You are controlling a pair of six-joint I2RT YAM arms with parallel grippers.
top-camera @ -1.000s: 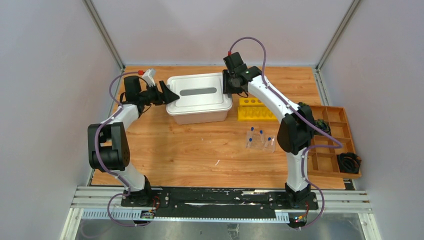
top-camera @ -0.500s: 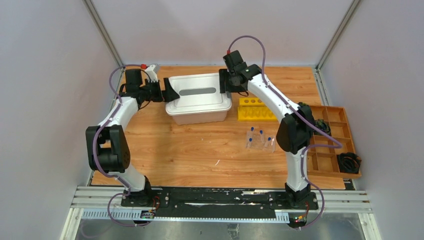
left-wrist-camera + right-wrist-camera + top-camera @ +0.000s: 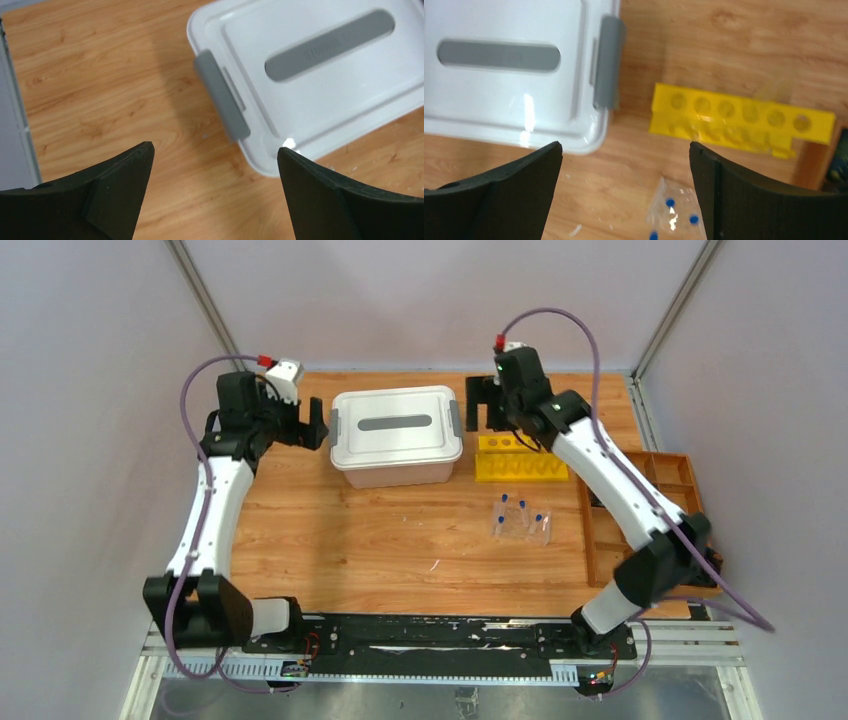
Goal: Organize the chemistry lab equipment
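Observation:
A white lidded box stands at the back middle of the table, with a grey latch on each short side. Just left of the left latch my left gripper hangs open and empty. My right gripper is open and empty too, just off the right latch. Clear blue-capped tubes lie mid-right, below a yellow tube rack. In the right wrist view the tubes lie between and beyond my fingers. A small white piece lies near the table's middle.
A wooden compartment tray sits at the right edge, partly hidden by my right arm. Grey walls close in the table on the left, back and right. Both arms reach far back, one on each side of the box.
Both grippers have let go of the box's latches, opened wide and drawn back outward from the box. The box has stayed in place.

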